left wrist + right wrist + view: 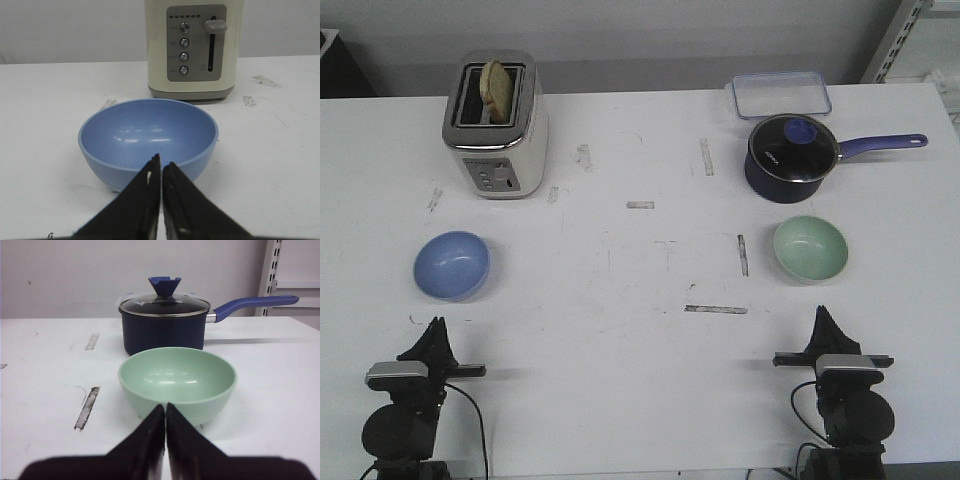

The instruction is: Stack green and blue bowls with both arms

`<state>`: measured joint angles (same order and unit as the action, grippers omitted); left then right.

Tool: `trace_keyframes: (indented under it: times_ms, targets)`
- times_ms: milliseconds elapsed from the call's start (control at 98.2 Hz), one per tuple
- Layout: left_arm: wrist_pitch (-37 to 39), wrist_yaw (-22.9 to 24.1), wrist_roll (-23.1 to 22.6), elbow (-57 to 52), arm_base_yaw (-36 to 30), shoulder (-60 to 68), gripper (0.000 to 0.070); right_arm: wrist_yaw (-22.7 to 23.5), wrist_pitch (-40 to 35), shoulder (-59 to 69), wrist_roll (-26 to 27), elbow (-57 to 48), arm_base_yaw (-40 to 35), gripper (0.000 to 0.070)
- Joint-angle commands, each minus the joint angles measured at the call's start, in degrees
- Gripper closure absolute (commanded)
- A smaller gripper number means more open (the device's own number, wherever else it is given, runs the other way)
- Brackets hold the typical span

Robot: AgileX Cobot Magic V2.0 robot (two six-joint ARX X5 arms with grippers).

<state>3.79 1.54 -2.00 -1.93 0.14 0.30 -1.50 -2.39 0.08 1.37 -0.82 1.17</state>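
Note:
The light blue bowl [452, 265] rests upright on the left of the white table; in the left wrist view the blue bowl [148, 140] sits just beyond the fingertips. My left gripper [436, 323] [161, 164] is shut and empty, a short way nearer than the bowl. On the right stands the pale green bowl [810, 249] [177, 381], also upright. My right gripper [820, 312] [165, 406] is shut with nothing held, just short of the green bowl. Both bowls are empty and far apart.
A cream toaster [495, 125] [192, 47] with a bread slice stands behind the blue bowl. A dark blue lidded saucepan [790, 158] [165, 325] sits behind the green bowl, handle pointing right. A clear plastic box [778, 95] lies at the back. Tape marks dot the table [640, 380].

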Motion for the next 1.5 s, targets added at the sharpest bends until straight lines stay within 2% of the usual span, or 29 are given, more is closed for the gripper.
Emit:
trace_keyframes:
  times_ms: [0,285,397,601,652,846,1121,1365,1487]
  targets:
    - [0.76,-0.09,0.11,1.20,0.07,-0.11,0.0699,-0.02,1.22,0.00,0.50,0.09,0.02,0.0700]
    - [0.98,-0.09,0.13,1.20,0.07,-0.11,0.0699,0.00,3.30,0.00,0.55,0.09,0.02,0.0700]
    - [0.98,-0.09,0.13,1.20,0.07,-0.11,0.0699,-1.31,4.66,0.00,0.59,0.09,0.04,0.0700]
    - [0.96,-0.09,0.13,1.20,0.07,-0.11,0.0699,-4.66,14.49,0.00,0.28,-0.22,0.04,0.0700]
    - [0.96,-0.09,0.13,1.20,0.07,-0.11,0.0699,-4.72,14.64,0.02,0.28,-1.42,0.04,0.0700]
    - [0.96,-0.09,0.11,1.20,0.07,-0.11,0.0699,-4.52,5.88,4.20,-2.08,-12.94,0.04,0.0700]
    - [0.72,-0.09,0.11,1.20,0.07,-0.11,0.0699,-4.28,-5.33,26.40,-3.10,-35.65,0.04,0.0700]
    - [0.59,-0.09,0.11,1.20,0.07,-0.11,0.0699,-0.70,-22.60,48.33,-3.13,-53.11,0.87,0.0700]
    - [0.57,-0.09,0.09,1.20,0.07,-0.11,0.0699,2.29,-27.80,57.13,-3.34,-57.75,3.45,0.0700]
